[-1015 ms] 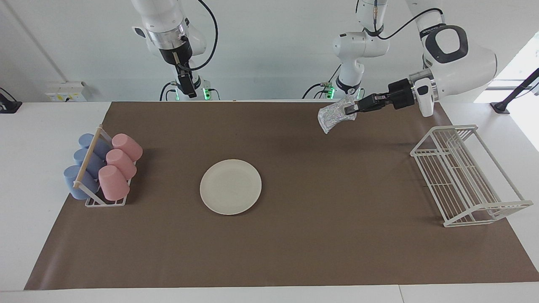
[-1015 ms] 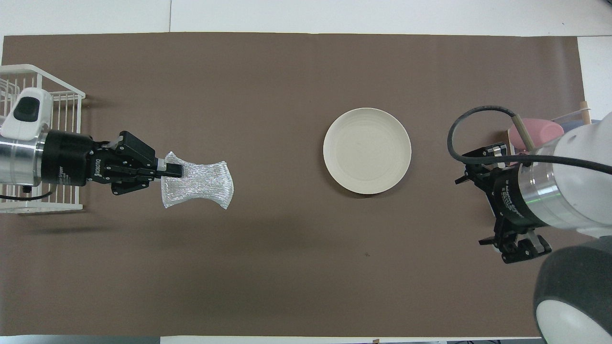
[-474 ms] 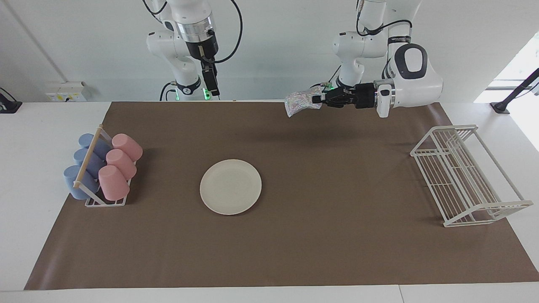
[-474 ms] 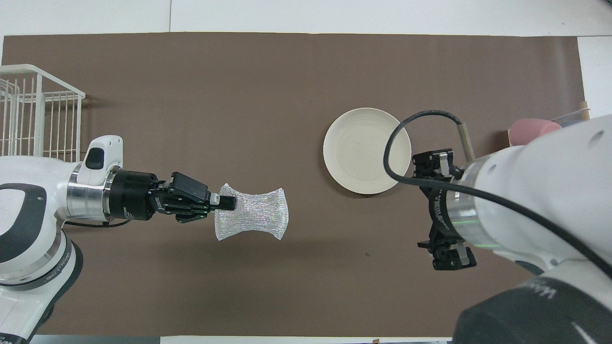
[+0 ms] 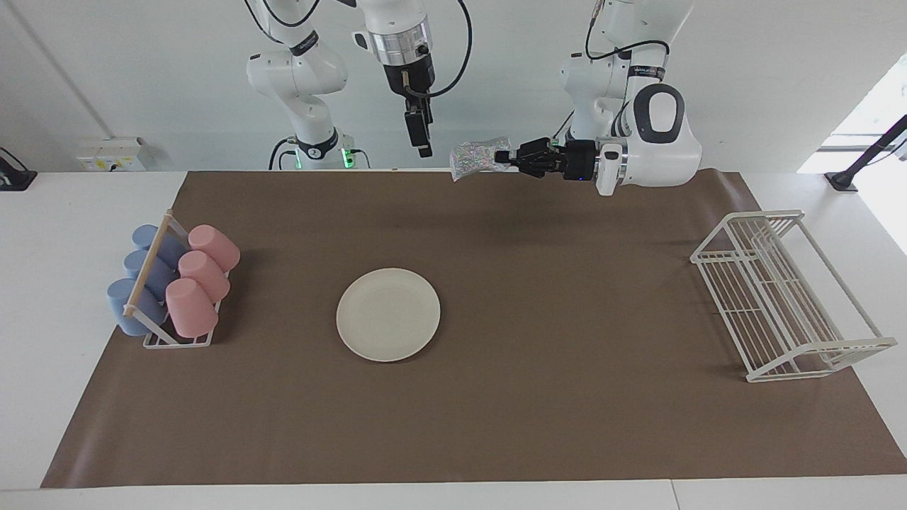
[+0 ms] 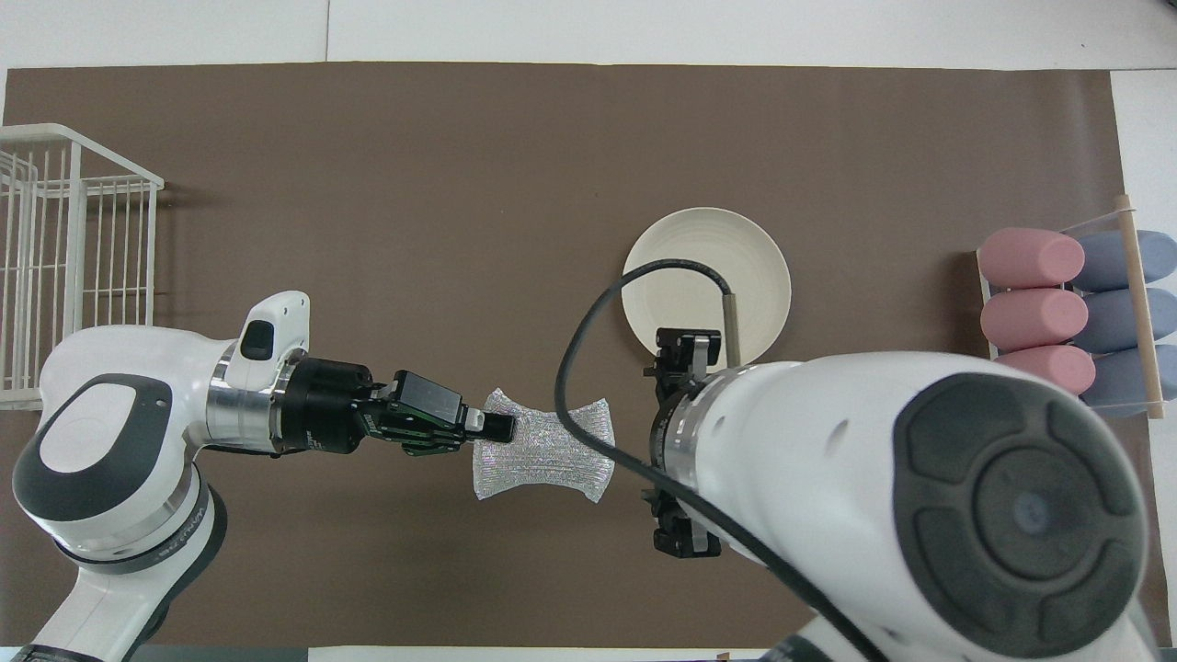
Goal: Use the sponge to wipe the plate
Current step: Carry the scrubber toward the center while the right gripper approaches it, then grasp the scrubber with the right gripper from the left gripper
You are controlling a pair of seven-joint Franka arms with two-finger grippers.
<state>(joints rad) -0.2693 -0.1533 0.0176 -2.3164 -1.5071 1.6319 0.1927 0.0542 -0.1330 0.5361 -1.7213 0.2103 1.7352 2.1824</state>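
Observation:
The cream-white plate (image 5: 388, 314) lies flat on the brown mat, near the middle and toward the right arm's end. In the overhead view the plate (image 6: 703, 244) is partly covered by the right arm and its cable. My left gripper (image 5: 504, 157) is up in the air, fingers level, shut on one edge of the silvery glittery sponge (image 5: 471, 157). The sponge (image 6: 542, 450) hangs over the mat's robot-side strip, clear of the plate; the left gripper (image 6: 497, 428) shows beside it. My right gripper (image 5: 423, 147) points straight down, raised high beside the sponge and apart from it.
A rack of pink and blue cups (image 5: 170, 287) stands at the right arm's end of the mat (image 5: 496, 425). A white wire dish rack (image 5: 779, 294) stands at the left arm's end. The right arm's big wrist (image 6: 828, 478) hides much of the overhead view.
The left gripper has carried the sponge toward the table's middle. The right arm has swung toward the middle too, and its gripper now hangs beside the sponge.

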